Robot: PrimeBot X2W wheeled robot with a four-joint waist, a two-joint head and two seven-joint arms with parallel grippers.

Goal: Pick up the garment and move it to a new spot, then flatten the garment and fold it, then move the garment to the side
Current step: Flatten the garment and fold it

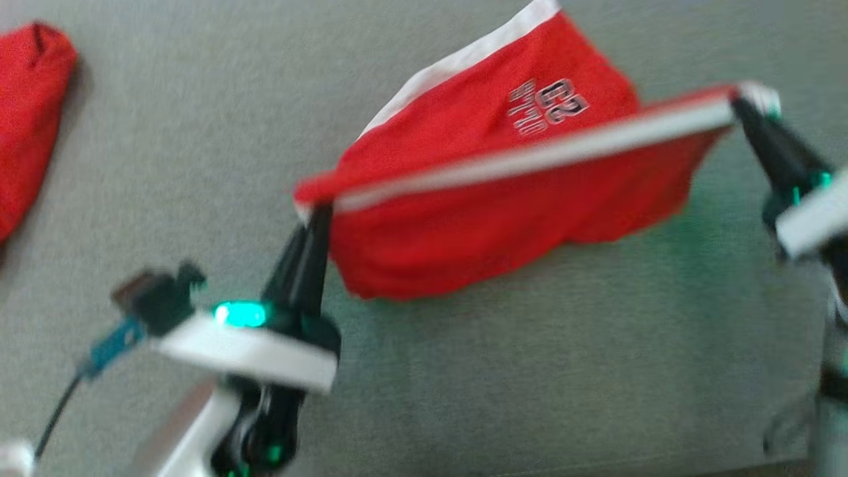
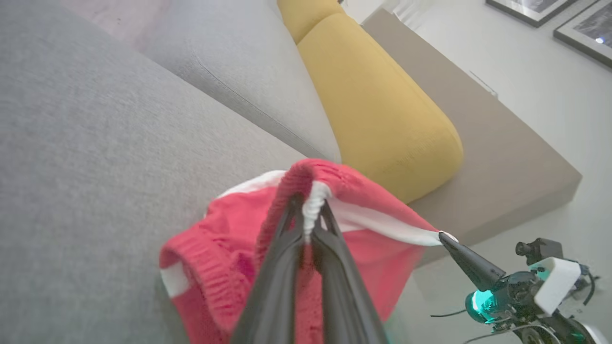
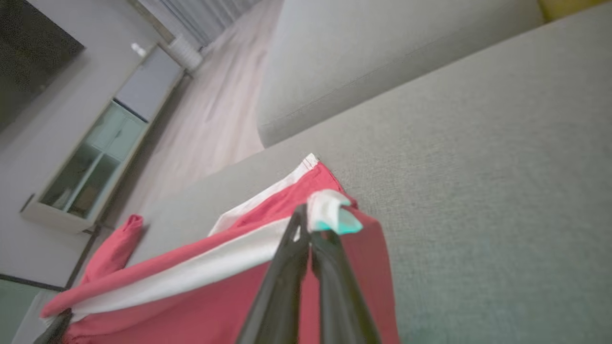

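- Head view, nearest: the left gripper (image 1: pixel 317 215) rises from the lower left, a green light glowing on its wrist. Its fingers are clenched on one end of the garment's white band.
- The right gripper (image 1: pixel 739 103) reaches in from the right edge, its fingers pinched tight on the other end of that band.
- The red garment (image 1: pixel 497 232) is stretched between the two grippers, with the white band pulled into a taut line that climbs from left to right. Red cloth sags below the band. I cannot tell whether the lowest fold touches the grey sofa seat (image 1: pixel 530 397).
- Behind the band, more of the garment spreads toward the far side. It shows a white hem and a printed number (image 1: pixel 562 101), which reads upside down from the head camera.
- A second red cloth (image 1: pixel 26 119) lies on the seat at the far left, well apart from the held garment.
- In the left wrist view, a yellow cushion (image 2: pixel 382 105) leans against the sofa back beyond the garment. Framed pictures (image 2: pixel 583 28) hang on the pale wall.
- In the right wrist view, a low cabinet with glass doors (image 3: pixel 95 157) stands across the wooden floor (image 3: pixel 215 119).
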